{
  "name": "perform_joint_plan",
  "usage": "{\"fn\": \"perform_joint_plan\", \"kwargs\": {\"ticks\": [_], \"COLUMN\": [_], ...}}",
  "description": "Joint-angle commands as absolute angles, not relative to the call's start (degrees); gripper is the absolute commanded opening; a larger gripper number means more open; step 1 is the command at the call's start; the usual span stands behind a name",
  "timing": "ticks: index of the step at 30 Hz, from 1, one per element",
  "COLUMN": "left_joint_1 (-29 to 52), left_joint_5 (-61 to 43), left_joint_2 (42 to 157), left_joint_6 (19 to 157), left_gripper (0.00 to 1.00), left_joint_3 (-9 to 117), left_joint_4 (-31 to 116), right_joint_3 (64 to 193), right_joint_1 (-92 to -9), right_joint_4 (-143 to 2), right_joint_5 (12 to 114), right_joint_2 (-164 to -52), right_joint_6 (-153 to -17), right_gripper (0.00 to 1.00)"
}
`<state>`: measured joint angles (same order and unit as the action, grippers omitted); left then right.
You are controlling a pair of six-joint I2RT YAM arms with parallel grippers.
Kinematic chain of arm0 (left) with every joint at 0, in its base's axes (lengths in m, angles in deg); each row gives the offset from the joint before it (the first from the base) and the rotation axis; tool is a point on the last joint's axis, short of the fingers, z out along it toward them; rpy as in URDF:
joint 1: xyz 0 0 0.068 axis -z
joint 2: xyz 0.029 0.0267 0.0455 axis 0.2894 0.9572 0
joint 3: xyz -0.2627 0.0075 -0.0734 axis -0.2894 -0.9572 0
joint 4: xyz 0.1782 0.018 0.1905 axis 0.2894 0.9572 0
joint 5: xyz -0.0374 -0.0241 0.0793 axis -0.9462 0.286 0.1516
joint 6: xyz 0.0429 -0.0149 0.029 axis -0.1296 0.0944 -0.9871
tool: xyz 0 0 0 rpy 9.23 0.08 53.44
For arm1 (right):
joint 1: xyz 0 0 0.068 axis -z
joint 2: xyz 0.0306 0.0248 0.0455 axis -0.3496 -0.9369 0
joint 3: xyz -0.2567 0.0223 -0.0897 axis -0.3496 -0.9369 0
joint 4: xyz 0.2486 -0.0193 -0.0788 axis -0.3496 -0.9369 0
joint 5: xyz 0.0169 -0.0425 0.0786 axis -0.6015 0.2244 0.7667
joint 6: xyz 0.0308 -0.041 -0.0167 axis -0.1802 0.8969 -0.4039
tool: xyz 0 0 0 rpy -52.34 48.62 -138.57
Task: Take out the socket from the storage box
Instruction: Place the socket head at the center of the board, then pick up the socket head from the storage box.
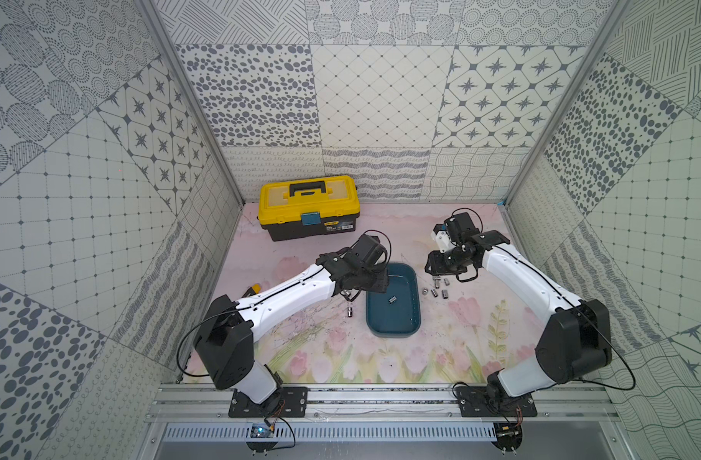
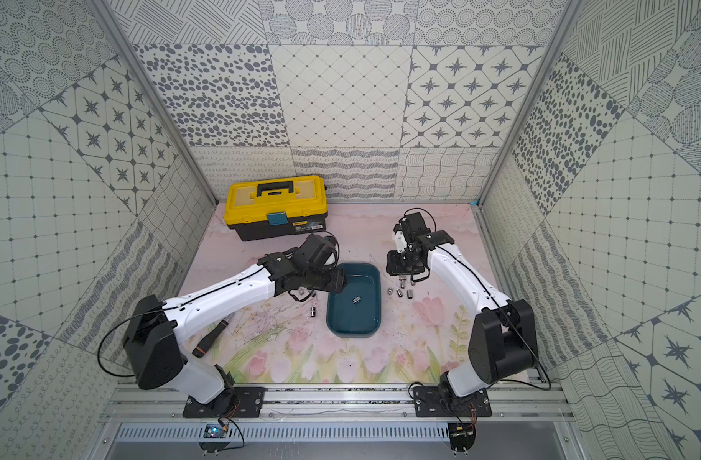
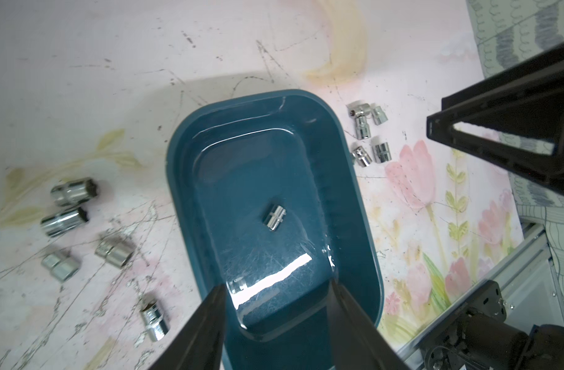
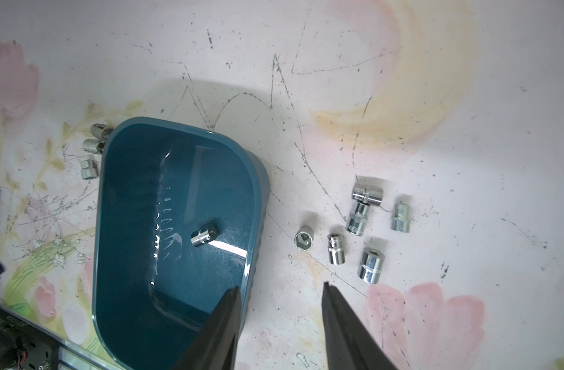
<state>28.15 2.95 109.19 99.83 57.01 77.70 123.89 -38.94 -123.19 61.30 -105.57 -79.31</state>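
The storage box (image 1: 392, 320) is a shallow dark teal tub in the middle of the flowered mat, seen in both top views. One small chrome socket (image 1: 392, 299) lies on its side on the box floor (image 3: 242, 179), apart from the walls. It also shows as the socket (image 3: 274, 217) in the left wrist view and the socket (image 4: 203, 237) in the right wrist view. My left gripper (image 3: 277, 285) hovers open over the box's far left end with nothing between its fingers. My right gripper (image 4: 281, 286) is open and empty above the mat, just right of the box.
Several loose sockets (image 1: 438, 292) lie on the mat right of the box, under the right gripper. Several more sockets (image 3: 69, 208) lie to its left. A yellow-lidded toolbox (image 1: 309, 207) stands at the back left. A black screwdriver (image 2: 209, 338) lies under the left arm.
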Motion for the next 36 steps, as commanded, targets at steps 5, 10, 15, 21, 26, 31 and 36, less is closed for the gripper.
{"fn": "perform_joint_plan", "kwargs": {"ticks": [5,10,15,21,26,31,36], "left_joint_1": [32.7,34.0,34.2,34.2,34.3,34.4,34.4], "left_joint_5": [0.2,2.9,5.2,7.7,8.6,9.1,9.6], "left_joint_2": [122.5,128.1,131.3,133.7,134.6,135.6,136.5], "left_joint_6": [87.2,85.0,83.3,82.1,81.7,81.5,81.2], "left_gripper": [0.55,0.55,0.55,0.56,0.56,0.55,0.52], "left_joint_3": [67.4,69.9,70.7,70.8,70.1,69.8,69.3], "left_joint_4": [85.4,86.8,86.9,86.4,85.3,84.4,82.7], "right_joint_3": [119.1,117.0,116.0,115.1,114.6,114.4,114.1], "right_joint_1": [-37.6,-36.4,-35.7,-34.9,-34.4,-34.1,-33.8], "right_joint_4": [-122.0,-121.5,-121.4,-121.2,-121.1,-120.9,-120.9], "right_joint_5": [62.1,62.8,63.5,63.9,64.2,64.5,64.6], "right_joint_2": [-97.6,-95.0,-94.3,-93.5,-93.0,-92.9,-92.6], "right_joint_6": [-81.7,-81.8,-81.8,-81.7,-81.6,-81.5,-81.3], "right_gripper": [0.49,0.50,0.50,0.50,0.50,0.50,0.50]}}
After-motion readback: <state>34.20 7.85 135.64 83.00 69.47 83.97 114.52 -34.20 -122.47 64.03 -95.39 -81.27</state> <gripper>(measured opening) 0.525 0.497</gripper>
